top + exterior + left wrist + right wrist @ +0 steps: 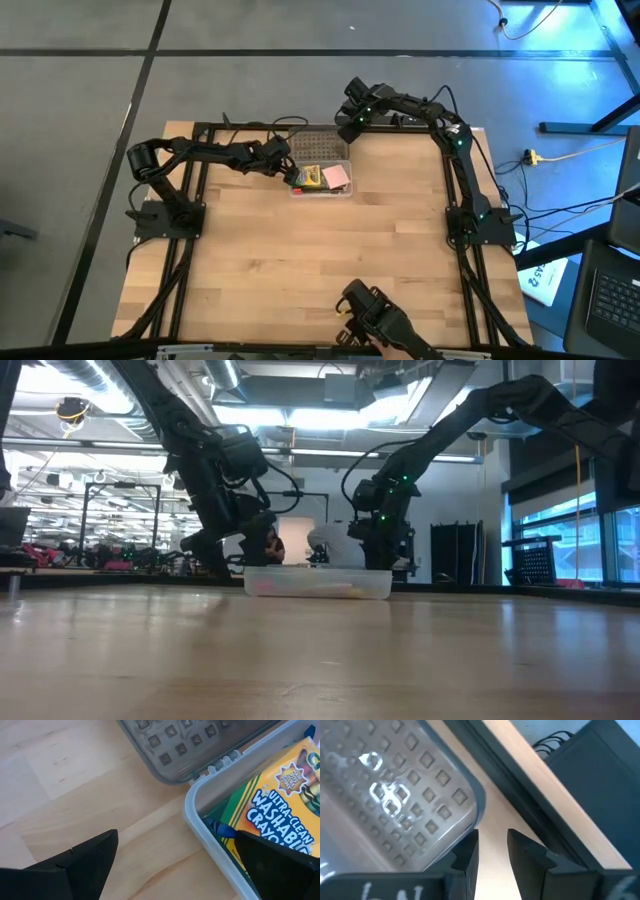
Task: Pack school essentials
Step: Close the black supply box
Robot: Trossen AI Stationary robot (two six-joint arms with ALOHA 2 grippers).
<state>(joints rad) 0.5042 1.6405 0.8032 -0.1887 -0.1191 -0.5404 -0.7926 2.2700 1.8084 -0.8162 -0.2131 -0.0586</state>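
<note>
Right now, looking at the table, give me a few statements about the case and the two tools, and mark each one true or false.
1. The crayon box lies inside the clear case. True.
2. The case's lid is closed over the items. False: it lies open, flat on the table.
3. The left tool is at the case's edge with its fingers apart. True.
4. The right tool holds the pink pad. False: the pad lies in the case; the tool is by the lid's corner.

Crayon box and pink pad lie side by side.
</note>
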